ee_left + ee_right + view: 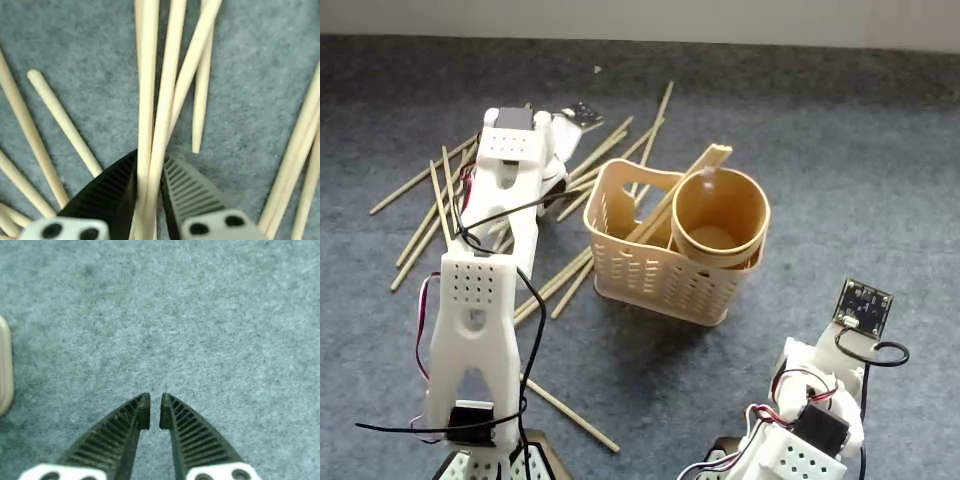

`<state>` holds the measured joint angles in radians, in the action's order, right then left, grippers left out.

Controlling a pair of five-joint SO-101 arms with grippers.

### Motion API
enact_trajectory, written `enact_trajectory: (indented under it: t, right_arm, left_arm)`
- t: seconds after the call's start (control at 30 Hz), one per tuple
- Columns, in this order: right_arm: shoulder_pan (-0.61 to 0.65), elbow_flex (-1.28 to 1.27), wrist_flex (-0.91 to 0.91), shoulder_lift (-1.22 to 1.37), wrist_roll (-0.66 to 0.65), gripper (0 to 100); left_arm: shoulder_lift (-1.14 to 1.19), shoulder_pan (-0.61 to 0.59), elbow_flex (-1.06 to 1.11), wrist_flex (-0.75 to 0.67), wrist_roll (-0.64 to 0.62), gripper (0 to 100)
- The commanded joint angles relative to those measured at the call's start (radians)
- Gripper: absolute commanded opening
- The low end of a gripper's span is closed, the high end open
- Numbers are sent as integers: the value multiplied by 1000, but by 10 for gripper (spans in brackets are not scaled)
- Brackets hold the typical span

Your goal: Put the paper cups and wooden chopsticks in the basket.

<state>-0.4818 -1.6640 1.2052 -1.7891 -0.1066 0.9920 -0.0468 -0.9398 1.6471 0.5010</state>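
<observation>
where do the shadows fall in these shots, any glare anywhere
High view: soft, even light and no glare; the basket lays a faint shadow on the grey mat along its near side. Left wrist view: the chopsticks in the left gripper throw thin dark shadows close beside them. Right wrist view: flat light, hardly any shadow under the right gripper.

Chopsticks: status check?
Left gripper shut on chopsticks. Right gripper shut, empty. Paper cup in basket. Loose chopsticks on carpet; basket unobstructed.
</observation>
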Motion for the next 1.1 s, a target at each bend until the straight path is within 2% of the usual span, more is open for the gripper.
enact_trajectory:
  t: [0.0, 0.1, 0.23, 0.53, 0.67, 0.87, 1.07]
  right_arm:
    - [1, -150, 7, -4, -6, 56]
    - [1, -150, 7, -4, -6, 56]
    - [1, -150, 7, -4, -6, 56]
    - [1, -150, 7, -4, -6, 56]
    - [1, -150, 7, -4, -6, 56]
    - [1, -150, 7, -4, -6, 56]
    - [1, -150, 7, -4, -6, 56]
  left_arm:
    - [-25, 13, -102, 31, -11, 4]
    - [-48, 4, -211, 103, -52, 3]
    - [-130, 1, -308, 121, -101, 3]
    - [-414, 1, -249, 121, -215, 3]
    - [-503, 7, -243, 121, -305, 3]
    - [-622, 87, -249, 118, -414, 3]
    - [-720, 213, -249, 44, -532, 3]
